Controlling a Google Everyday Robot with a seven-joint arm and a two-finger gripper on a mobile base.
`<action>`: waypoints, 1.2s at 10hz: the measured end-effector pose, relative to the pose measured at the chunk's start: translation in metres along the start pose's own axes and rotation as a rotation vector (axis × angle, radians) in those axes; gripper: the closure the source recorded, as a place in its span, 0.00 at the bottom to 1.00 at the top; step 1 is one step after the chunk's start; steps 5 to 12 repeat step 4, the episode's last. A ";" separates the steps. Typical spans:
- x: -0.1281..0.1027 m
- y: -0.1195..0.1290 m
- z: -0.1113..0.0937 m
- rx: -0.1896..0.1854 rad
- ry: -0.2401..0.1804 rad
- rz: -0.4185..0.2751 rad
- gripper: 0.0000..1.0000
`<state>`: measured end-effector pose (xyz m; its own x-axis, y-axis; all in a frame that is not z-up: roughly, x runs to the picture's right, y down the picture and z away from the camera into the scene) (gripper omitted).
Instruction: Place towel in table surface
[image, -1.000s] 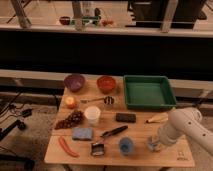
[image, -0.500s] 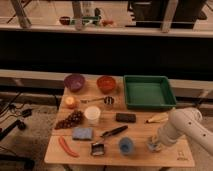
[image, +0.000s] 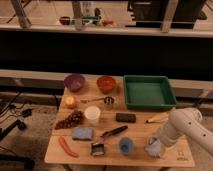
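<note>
A pale, crumpled towel (image: 154, 148) lies at the front right of the wooden table (image: 140, 131), right at the end of my white arm (image: 181, 126). My gripper (image: 157, 145) is down at the towel, low over the table surface, and is mostly hidden by the arm and the cloth. I cannot tell whether the towel is held or merely lying under the gripper.
A blue cup (image: 126, 145) stands just left of the towel. A green tray (image: 149, 92), a banana (image: 157, 118), a black block (image: 126, 117), a brush (image: 111, 133), a blue sponge (image: 82, 133), a white cup (image: 92, 114), grapes (image: 71, 119), a red chili (image: 66, 146), and purple (image: 74, 82) and red bowls (image: 106, 83) fill the rest.
</note>
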<state>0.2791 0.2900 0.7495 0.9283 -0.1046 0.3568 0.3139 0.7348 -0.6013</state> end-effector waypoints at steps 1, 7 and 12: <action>0.000 0.000 0.000 0.000 0.000 0.000 0.20; 0.000 0.000 0.001 -0.001 -0.002 0.000 0.20; 0.000 0.000 0.001 -0.001 -0.002 0.000 0.20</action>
